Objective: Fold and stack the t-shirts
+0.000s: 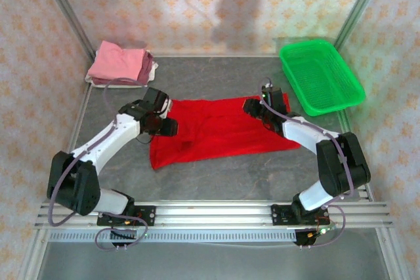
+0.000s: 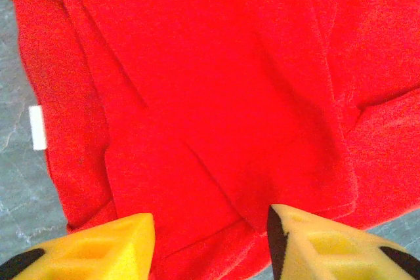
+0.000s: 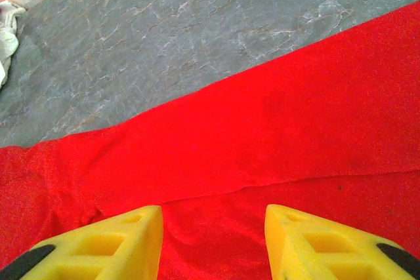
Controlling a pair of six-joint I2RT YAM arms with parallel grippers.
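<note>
A bright red t-shirt lies partly folded in the middle of the grey table, wider at its left end. My left gripper hovers over the shirt's left end. In the left wrist view its yellow fingers stand apart over layered red cloth, and my left gripper holds nothing. My right gripper is over the shirt's upper right edge. It stands open above a red fold line. A stack of folded pink, mauve and whitish t-shirts sits at the back left.
A green mesh basket stands at the back right. A white label shows at the red shirt's edge. A bit of whitish cloth shows far left in the right wrist view. Bare grey table lies behind the shirt.
</note>
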